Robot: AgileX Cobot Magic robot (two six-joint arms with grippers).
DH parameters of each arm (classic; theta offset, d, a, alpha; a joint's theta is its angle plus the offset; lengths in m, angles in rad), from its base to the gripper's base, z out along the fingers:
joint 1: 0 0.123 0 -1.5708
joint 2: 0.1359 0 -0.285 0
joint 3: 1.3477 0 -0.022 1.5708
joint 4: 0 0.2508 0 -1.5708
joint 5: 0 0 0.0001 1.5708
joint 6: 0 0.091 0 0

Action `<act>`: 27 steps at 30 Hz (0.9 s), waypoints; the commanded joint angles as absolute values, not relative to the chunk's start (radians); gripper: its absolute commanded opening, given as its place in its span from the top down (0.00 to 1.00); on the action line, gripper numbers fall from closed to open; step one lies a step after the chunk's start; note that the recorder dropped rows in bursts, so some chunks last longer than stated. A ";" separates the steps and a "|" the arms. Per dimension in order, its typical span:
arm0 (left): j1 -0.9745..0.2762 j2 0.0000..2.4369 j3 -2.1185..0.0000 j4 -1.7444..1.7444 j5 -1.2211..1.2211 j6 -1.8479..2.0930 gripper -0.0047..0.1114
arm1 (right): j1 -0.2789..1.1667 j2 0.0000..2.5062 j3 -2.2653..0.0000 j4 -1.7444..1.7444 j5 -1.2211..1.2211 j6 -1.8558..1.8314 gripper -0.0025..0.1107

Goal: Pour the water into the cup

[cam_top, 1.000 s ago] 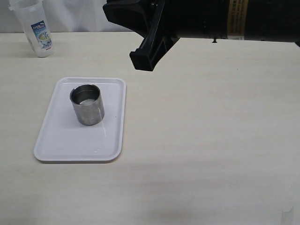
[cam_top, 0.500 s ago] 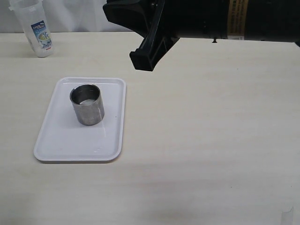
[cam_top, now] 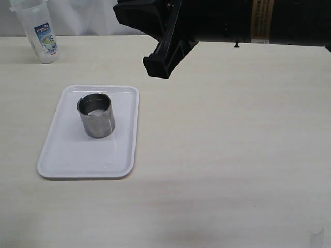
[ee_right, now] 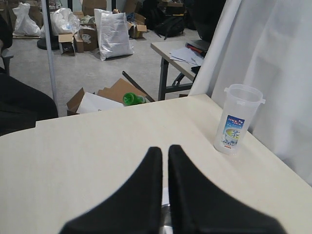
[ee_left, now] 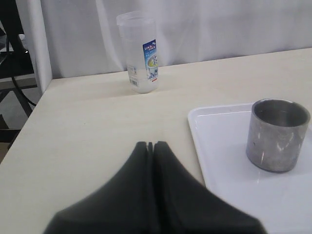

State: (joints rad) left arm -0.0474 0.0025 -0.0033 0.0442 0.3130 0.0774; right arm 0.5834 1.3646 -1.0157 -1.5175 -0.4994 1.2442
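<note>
Light bright, even and diffuse; seems to fall from above. Desk (cam_top: 232,155) pale, flatly lit. Cup (cam_top: 96,114) throws only a weak, soft-edged shadow on the tray (cam_top: 62,155); its inside glints, and there are small glare spots near the tray's near end. Exterior view: black arm (cam_top: 217,20) close to lens, underexposed, detail lost. Wrist views: left hand (ee_left: 151,144) and right hand (ee_right: 165,148) blurred, featureless black; jug (ee_right: 236,122) beyond is sharp. Curtain (ee_right: 287,73) soft greyish white.
</note>
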 commanded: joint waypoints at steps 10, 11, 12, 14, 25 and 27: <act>-0.045 0.000 0.000 0.041 0.319 0.078 0.96 | 0.582 1.359 -1.011 -1.508 -0.498 1.245 0.94; -0.045 0.000 0.000 0.041 0.319 0.078 0.96 | 0.582 1.359 -1.011 -1.508 -0.498 1.245 0.94; -0.045 0.000 0.000 0.041 0.321 0.078 0.96 | 0.582 1.359 -1.011 -1.508 -0.498 1.245 0.94; -0.045 0.000 0.000 0.041 0.322 0.078 0.96 | 0.582 1.359 -1.011 -1.508 -0.498 1.245 0.94; -0.045 0.000 0.000 0.041 0.317 0.078 0.96 | 0.582 1.359 -1.011 -1.508 -0.498 1.245 0.94; -0.045 0.000 0.000 0.041 0.317 0.078 0.96 | 0.582 1.359 -1.011 -1.508 -0.498 1.245 0.94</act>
